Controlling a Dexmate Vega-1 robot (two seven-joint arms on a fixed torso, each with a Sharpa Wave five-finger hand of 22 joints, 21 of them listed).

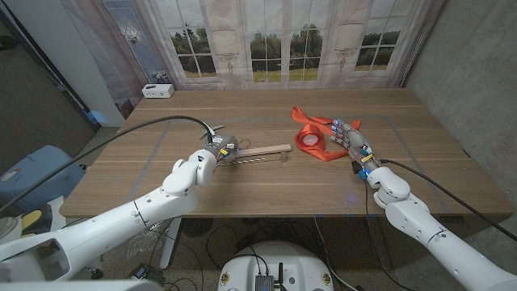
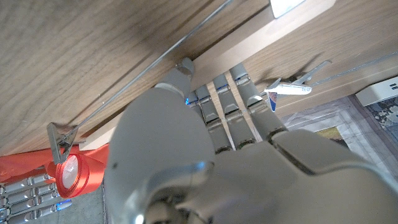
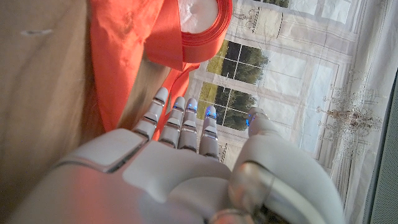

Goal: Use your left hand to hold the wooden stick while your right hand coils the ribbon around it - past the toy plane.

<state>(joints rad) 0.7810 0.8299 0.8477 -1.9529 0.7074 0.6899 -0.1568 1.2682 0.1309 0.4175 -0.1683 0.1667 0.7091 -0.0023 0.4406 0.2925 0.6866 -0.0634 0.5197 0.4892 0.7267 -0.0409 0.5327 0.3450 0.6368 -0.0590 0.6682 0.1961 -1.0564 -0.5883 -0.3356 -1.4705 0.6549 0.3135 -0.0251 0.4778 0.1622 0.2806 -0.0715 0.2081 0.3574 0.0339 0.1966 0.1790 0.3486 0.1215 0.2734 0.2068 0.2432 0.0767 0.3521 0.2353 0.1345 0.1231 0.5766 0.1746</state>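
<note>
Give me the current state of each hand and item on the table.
left hand: on the near end of the wooden stick, grip unclear.
wooden stick: lying on the table, not wrapped.
ribbon: red, on its spool, loose tail trailing on the table.
right hand: fingers extended beside the ribbon, holding nothing.
toy plane: small, on the table.

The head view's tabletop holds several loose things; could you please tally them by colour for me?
Red: 1, the ribbon roll
Light wood: 1, the wooden stick
White: 2, the toy plane and a small box at the table's far left corner
Total: 4
</note>
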